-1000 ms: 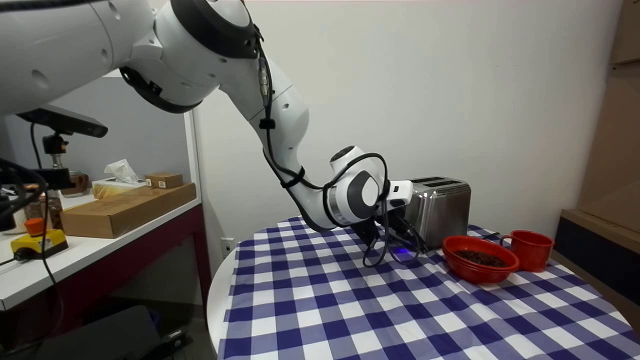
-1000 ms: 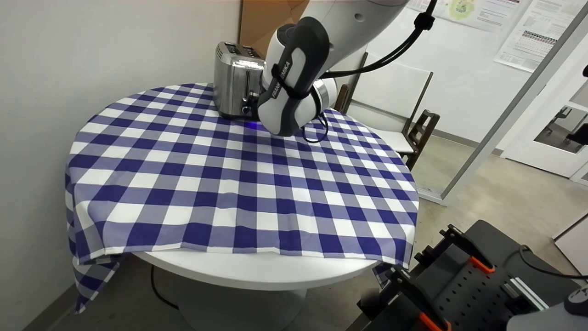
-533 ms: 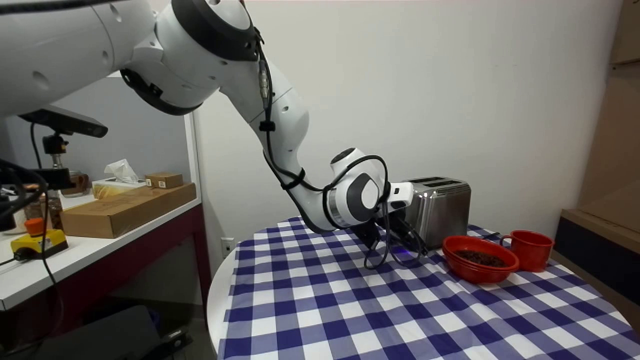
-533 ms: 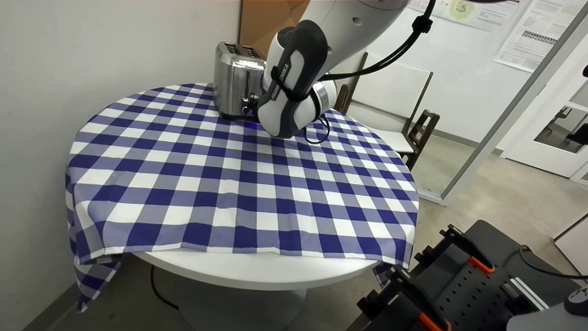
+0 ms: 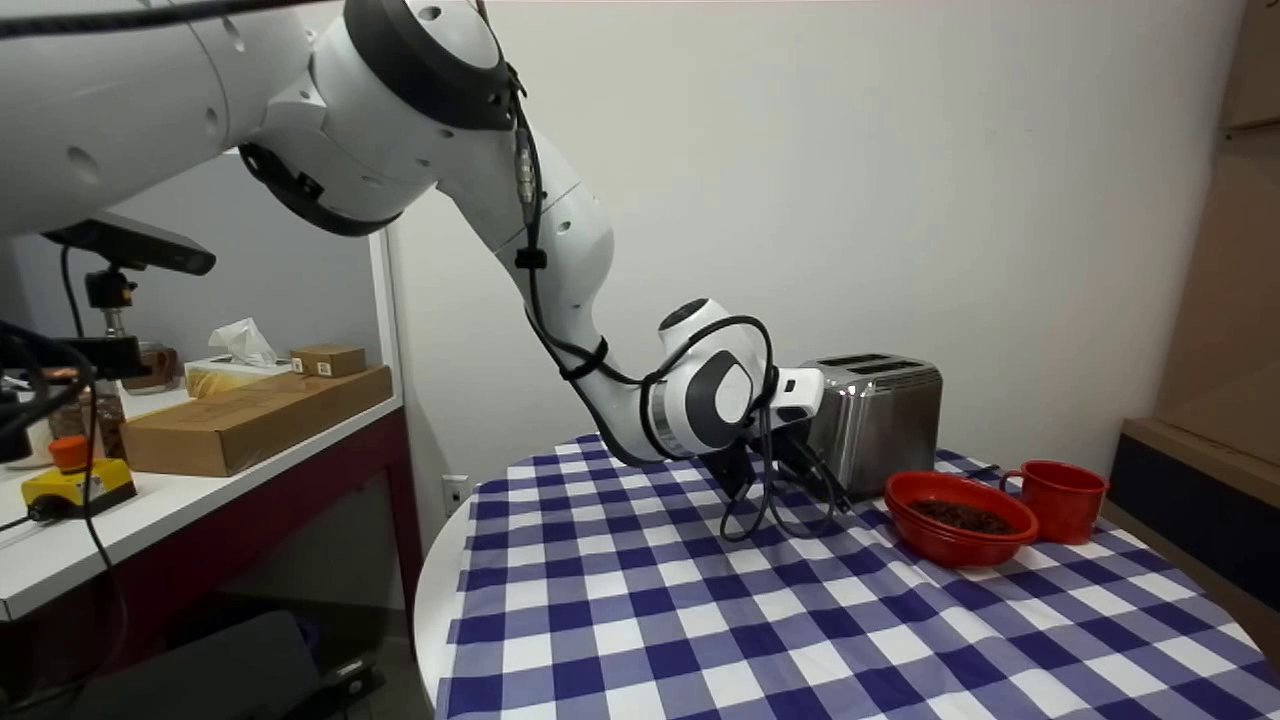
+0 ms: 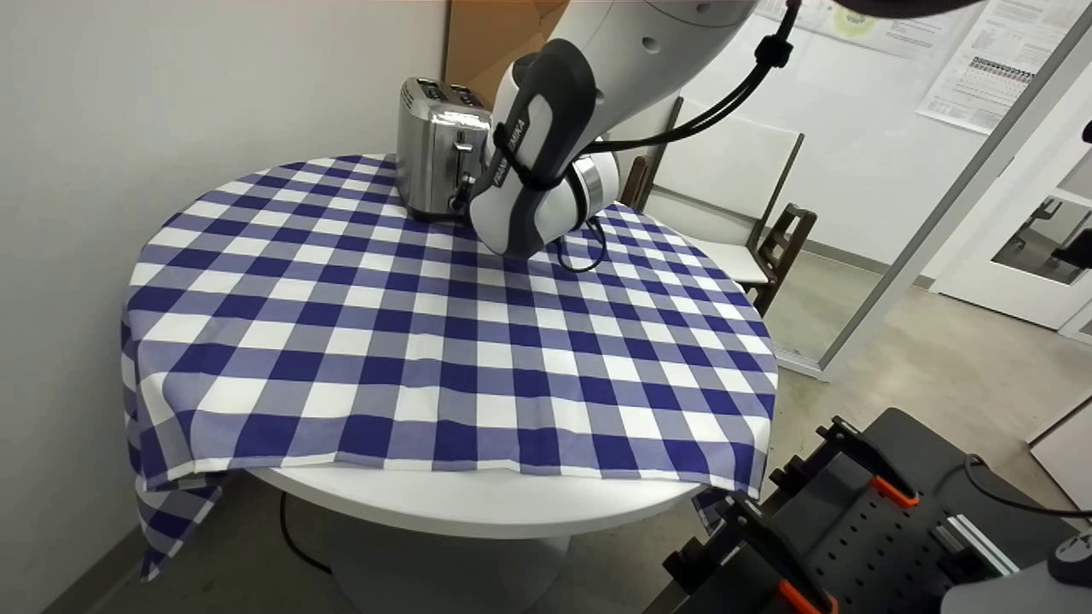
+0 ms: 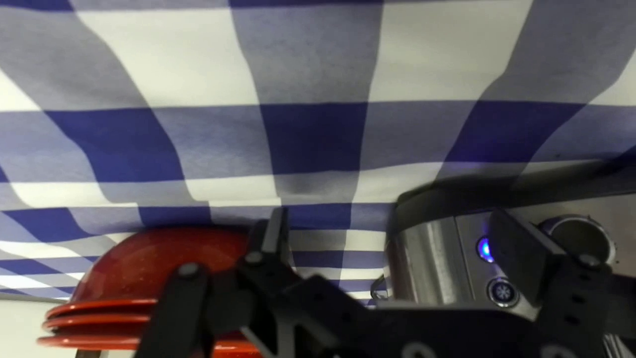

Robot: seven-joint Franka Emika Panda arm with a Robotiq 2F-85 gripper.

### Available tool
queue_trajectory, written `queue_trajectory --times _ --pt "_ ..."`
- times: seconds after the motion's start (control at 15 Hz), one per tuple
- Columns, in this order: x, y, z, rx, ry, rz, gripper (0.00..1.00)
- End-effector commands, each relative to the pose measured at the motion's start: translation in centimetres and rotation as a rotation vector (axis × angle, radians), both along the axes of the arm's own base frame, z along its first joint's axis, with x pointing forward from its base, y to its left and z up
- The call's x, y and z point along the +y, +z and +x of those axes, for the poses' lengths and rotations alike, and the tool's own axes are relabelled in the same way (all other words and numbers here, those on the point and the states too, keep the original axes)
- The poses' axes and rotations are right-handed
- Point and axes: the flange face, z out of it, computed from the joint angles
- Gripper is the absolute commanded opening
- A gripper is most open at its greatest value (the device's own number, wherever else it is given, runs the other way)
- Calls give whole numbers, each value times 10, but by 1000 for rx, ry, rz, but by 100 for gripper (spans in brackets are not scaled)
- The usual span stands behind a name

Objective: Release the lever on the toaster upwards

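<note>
The toaster (image 6: 422, 158) stands on the surface (image 6: 486, 501), and the end effector (image 7: 390, 223) is low down, right by the side that has the lever. In an exterior view the lever (image 6: 463, 147) looks high up, so I think the push is done, or very nearly.

In the wrist view the two fingers are wide apart and hold nothing. One finger (image 7: 519, 258) is in front of the toaster, next to a small blue light (image 7: 485, 249) and the dial (image 7: 579, 238). I can't tell if it touches.

If the lever is not all the way up, put a fingertip under it and lift straight up, slow and soft. There is no need to pinch. Don't lean on the toaster, or it might slide. Once the lever is up, back straight away, so no finger catches it or turns the dial. Mind the red bowls (image 5: 960, 550) close by, too.
</note>
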Motion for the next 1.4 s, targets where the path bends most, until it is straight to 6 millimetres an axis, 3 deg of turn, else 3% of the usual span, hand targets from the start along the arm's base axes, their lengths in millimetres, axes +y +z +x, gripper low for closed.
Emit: queue_trajectory --times 0.0,0.2,0.6,0.93,1.33 --pt "8 2 1 113 58 15 100" --pt "15 12 -6 257 132 62 100" --pt "7 69 -38 532 176 163 100" --pt "8 121 -110 720 192 192 100" --pt "13 169 -202 706 312 129 100"
